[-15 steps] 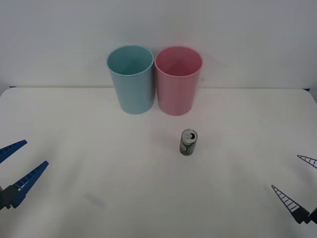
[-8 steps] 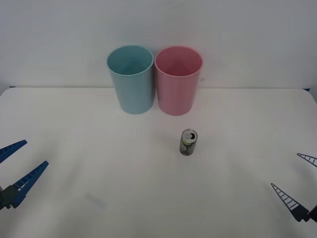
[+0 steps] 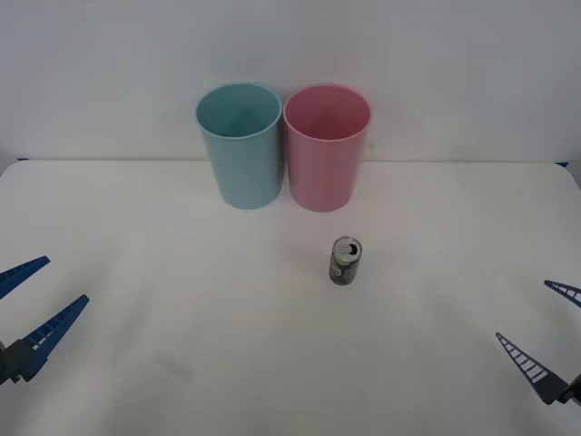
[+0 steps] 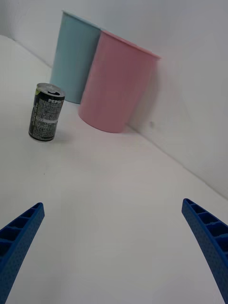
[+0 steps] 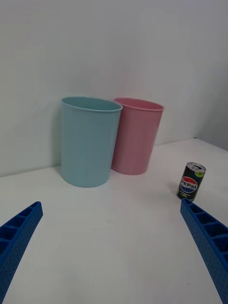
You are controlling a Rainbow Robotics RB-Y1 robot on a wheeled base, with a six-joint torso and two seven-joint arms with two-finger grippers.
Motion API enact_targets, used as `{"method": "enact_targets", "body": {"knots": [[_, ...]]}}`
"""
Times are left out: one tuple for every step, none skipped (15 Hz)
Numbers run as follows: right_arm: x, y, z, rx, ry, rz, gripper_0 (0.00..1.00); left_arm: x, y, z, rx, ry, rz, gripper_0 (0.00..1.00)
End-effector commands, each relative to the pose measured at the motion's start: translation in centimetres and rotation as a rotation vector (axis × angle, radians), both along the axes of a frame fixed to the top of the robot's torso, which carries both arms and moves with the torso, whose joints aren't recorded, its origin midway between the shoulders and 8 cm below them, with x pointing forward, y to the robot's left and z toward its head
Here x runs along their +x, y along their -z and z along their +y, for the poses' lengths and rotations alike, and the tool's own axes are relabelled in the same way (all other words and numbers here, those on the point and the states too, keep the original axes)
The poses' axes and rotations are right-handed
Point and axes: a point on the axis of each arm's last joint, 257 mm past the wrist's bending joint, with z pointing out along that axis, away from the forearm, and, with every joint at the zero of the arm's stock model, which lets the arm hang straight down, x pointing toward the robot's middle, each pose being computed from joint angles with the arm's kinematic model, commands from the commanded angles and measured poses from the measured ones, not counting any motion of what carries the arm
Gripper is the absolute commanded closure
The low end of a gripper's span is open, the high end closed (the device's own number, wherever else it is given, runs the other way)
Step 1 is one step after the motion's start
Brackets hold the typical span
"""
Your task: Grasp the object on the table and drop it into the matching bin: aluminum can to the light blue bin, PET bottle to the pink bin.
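Can (image 3: 346,261) one, bins two, grippers two, open.

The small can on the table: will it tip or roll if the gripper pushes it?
The aluminum can stands upright, narrow and free on the table, so a high push would probably tip it. Once down, its round body would likely roll.

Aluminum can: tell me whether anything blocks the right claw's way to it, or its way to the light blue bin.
Nothing visible blocks the right claw; bare table lies between it and the aluminum can. The pink bin stands just behind the can, beside the light blue bin.
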Motion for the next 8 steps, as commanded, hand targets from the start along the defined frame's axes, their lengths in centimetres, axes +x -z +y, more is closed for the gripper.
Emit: {"method": "enact_targets", "body": {"knots": [[-0.1,-1.3,0.3,0.141,-0.023,0.060,0.00,0.0,0.0,0.0,0.000,0.000,0.000,0.00],[-0.2,-1.7,0.5,0.182,-0.033,0.077,0.00,0.0,0.0,0.0,0.000,0.000,0.000,0.00],[-0.4,-2.2,0.7,0.240,-0.048,0.105,0.00,0.0,0.0,0.0,0.000,0.000,0.000,0.00],[-0.5,-2.8,0.7,0.276,-0.060,0.115,0.00,0.0,0.0,0.0,0.000,0.000,0.000,0.00],[-0.6,-3.3,0.9,0.311,-0.071,0.122,0.00,0.0,0.0,0.0,0.000,0.000,0.000,0.00],[-0.9,-3.7,1.0,0.357,-0.086,0.142,0.00,0.0,0.0,0.0,0.000,0.000,0.000,0.00],[-1.1,-4.0,1.2,0.394,-0.099,0.160,0.00,0.0,0.0,0.0,0.000,0.000,0.000,0.00],[-1.3,-4.2,1.4,0.425,-0.109,0.181,0.00,0.0,0.0,0.0,0.000,0.000,0.000,0.00]]}}
